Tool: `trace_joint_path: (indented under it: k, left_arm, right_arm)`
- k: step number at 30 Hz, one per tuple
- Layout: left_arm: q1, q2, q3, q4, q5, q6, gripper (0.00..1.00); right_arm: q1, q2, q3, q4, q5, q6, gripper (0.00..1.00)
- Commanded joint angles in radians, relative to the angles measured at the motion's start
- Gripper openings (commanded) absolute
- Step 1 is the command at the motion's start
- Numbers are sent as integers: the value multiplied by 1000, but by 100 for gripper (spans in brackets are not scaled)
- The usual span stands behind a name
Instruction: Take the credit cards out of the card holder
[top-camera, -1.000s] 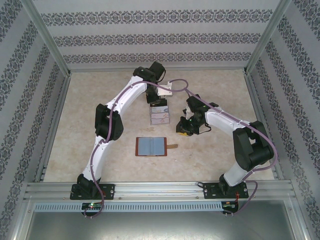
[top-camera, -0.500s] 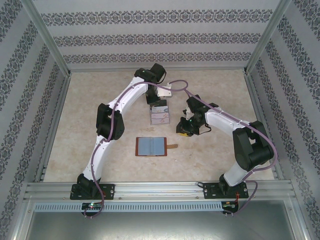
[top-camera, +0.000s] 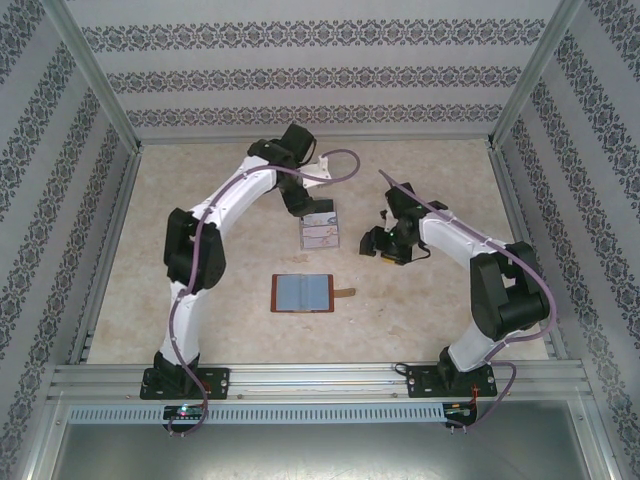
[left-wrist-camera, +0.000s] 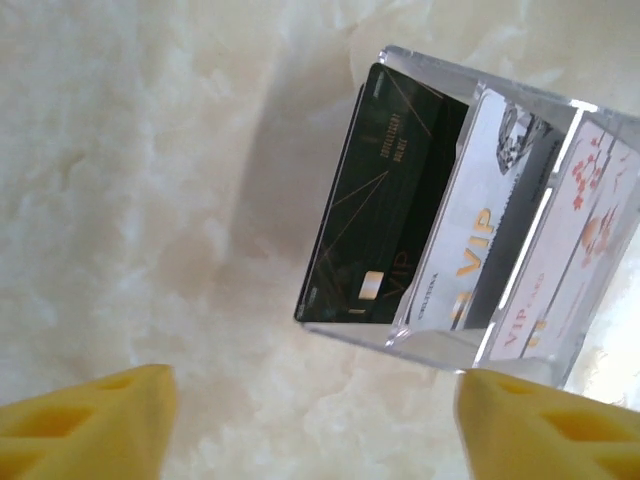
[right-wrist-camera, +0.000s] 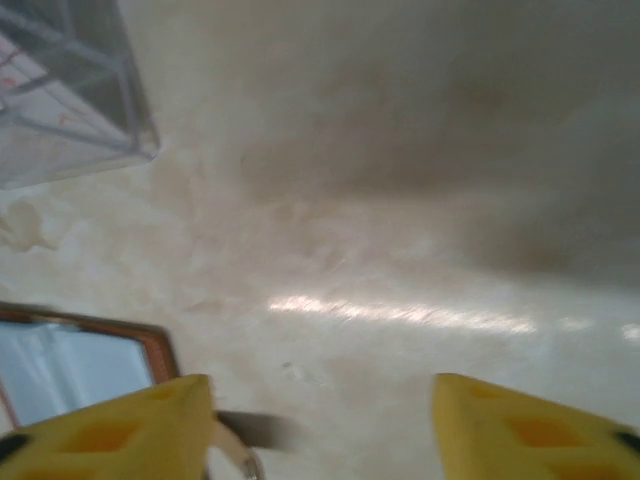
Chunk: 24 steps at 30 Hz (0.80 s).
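— Where does the job stand?

— Close to finished, by my judgement. Starting at the left: my left gripper (left-wrist-camera: 315, 428) hangs over the far middle of the counter (top-camera: 400, 320), its yellow fingers spread wide with nothing between them. Just beyond it sits the clear box (left-wrist-camera: 480, 345), and the credit cards (top-camera: 319, 236) stand inside it, side by side.

— How many?

— Three: a dark card (left-wrist-camera: 385, 200) on the left, a grey card (left-wrist-camera: 465, 255) in the middle and a whitish-pink card (left-wrist-camera: 575, 250) on the right. There is one box and one card holder.

— And the card holder?

— The card holder (top-camera: 302, 293) lies open and flat near the middle of the counter, nearer than the box and apart from it. Its strap tab (top-camera: 345, 292) points right. From above I see grey-blue pockets and no card edge sticking out. The view is too small to be sure every pocket is empty.

— Your other side?

— My right gripper (right-wrist-camera: 320, 430) hovers to the right of the box, low over bare counter. Its fingers are apart too and hold nothing. The holder's brown corner shows at its left.

— What's left?

— If the pockets are truly empty, only drawing both arms back. If one hides a card, that card has to come out as well.
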Motion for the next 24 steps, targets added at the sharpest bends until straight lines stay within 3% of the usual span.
trace_joint_path:
  k: [1, 4, 5, 19, 24]
  left_arm:
    - [25, -117, -148, 187, 8, -102, 90]
    - [45, -215, -315, 316, 6, -168, 99]
    - [55, -248, -375, 365, 2, -193, 100]
    - [287, -616, -1075, 883, -214, -584, 100]
    - [344, -722, -1253, 1021, -285, -631, 100]
  right_arm:
    - [-38, -12, 44, -8, 121, -66, 73]
    - [-76, 3, 57, 5, 166, -109, 96]
    - [-87, 7, 60, 14, 179, -122, 98]
    - [-199, 64, 46, 212, 421, -245, 97]
    - [-207, -36, -67, 466, 461, -338, 98]
